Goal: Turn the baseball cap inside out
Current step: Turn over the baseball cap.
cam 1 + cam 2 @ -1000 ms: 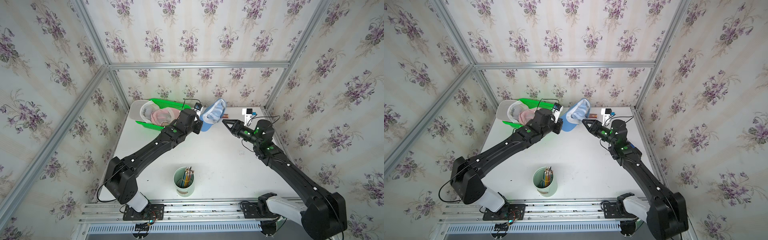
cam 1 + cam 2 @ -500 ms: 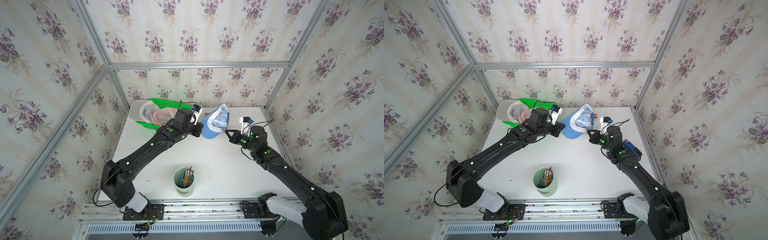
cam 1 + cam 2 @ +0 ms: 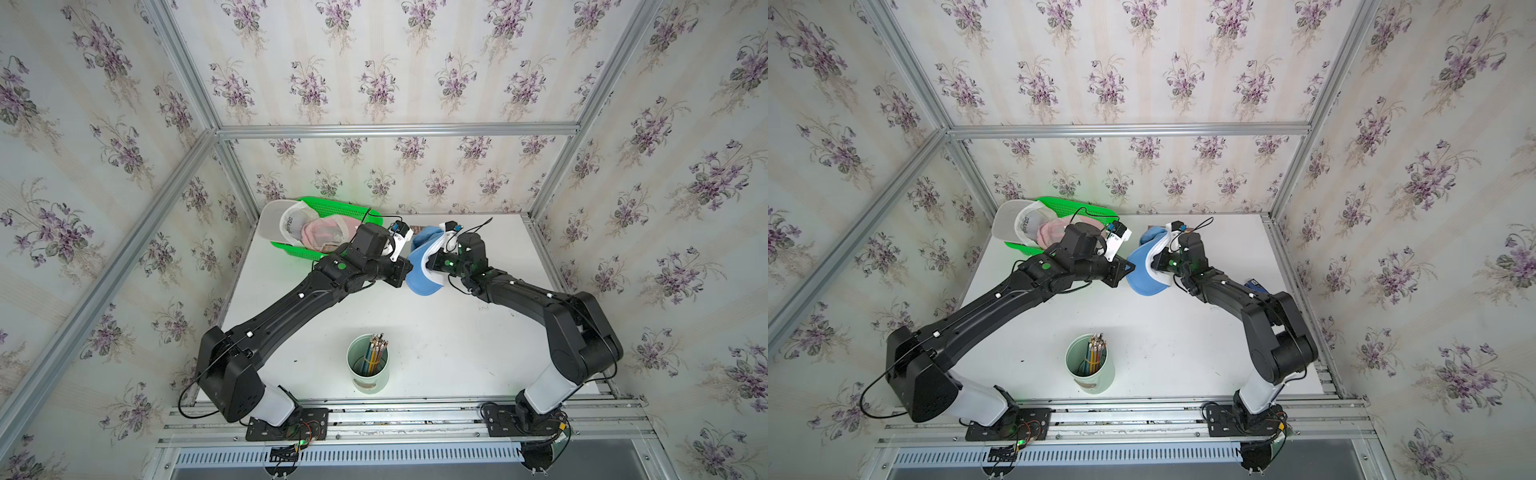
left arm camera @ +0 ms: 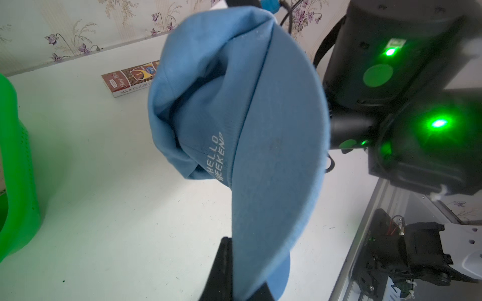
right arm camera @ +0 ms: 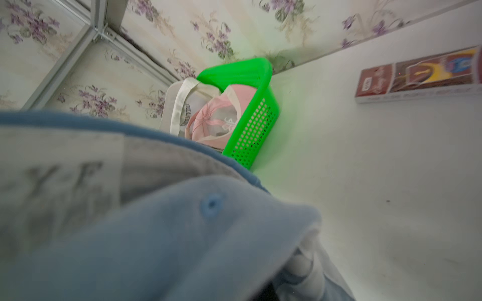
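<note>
Green basket [image 3: 332, 204]: back left of the table [image 3: 415, 332], holding 2 spare caps [image 3: 318, 235].
Left fingers [image 4: 226, 271]: pinching the brim [image 4: 276, 169] to hold it up.
Blue baseball cap [image 3: 420, 279]: in the air between both arms.
Right fingers [image 3: 1158, 262]: pressed together inside the cap, likely to push it through.

place: lab-style robot test booth | walls: flowered wallpaper [image 3: 374, 62] panels set in an aluminium profile frame [image 3: 395, 129] | bench: white bench [image 3: 436, 332], two black arms [image 3: 291, 305] bolted to a slotted metal rail [image 3: 415, 419] at its front edge | props: green basket [image 3: 332, 203] of caps, cup of pencils [image 3: 368, 374]
</note>
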Action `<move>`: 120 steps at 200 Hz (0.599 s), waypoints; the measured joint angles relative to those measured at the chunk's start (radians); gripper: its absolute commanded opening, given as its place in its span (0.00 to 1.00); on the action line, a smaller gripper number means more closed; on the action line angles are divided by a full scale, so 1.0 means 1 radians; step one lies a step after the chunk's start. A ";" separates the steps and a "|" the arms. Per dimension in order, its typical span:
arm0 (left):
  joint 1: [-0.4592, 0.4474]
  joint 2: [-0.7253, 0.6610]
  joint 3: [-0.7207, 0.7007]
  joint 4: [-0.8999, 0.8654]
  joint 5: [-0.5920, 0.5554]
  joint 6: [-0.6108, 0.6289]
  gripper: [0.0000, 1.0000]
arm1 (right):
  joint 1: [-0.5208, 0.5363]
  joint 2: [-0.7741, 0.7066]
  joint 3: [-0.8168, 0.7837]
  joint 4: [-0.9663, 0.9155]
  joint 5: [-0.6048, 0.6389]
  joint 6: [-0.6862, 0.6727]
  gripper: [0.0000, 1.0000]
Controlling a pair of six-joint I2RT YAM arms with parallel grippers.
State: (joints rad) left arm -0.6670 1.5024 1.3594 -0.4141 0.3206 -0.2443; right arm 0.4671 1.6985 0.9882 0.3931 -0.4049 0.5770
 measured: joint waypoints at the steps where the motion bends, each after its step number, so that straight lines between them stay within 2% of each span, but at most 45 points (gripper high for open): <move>1: 0.000 0.000 0.000 -0.002 -0.001 0.000 0.00 | 0.002 0.002 0.001 0.002 -0.001 0.000 0.10; 12: 0.003 -0.006 -0.003 -0.025 -0.004 0.001 0.00 | 0.019 0.013 0.000 0.018 -0.014 0.008 0.15; 31: 0.006 -0.013 -0.011 -0.029 -0.002 0.002 0.00 | 0.022 -0.004 -0.036 0.068 -0.051 0.030 0.29; 49: 0.020 -0.029 -0.024 -0.019 0.021 0.003 0.00 | -0.012 -0.098 -0.121 0.093 -0.088 0.040 0.41; 66: 0.038 -0.051 -0.036 -0.010 0.034 0.001 0.00 | -0.093 -0.221 -0.221 0.132 -0.150 0.052 0.47; 92: 0.056 -0.057 -0.029 -0.018 0.047 0.012 0.00 | -0.203 -0.365 -0.314 0.097 -0.172 0.044 0.52; 120: 0.063 -0.029 0.001 -0.019 0.171 0.046 0.00 | -0.265 -0.467 -0.352 0.000 -0.188 -0.008 0.51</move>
State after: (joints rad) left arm -0.6037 1.4731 1.3605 -0.4332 0.4915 -0.1982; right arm 0.2024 1.2320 0.6365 0.3931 -0.5934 0.5690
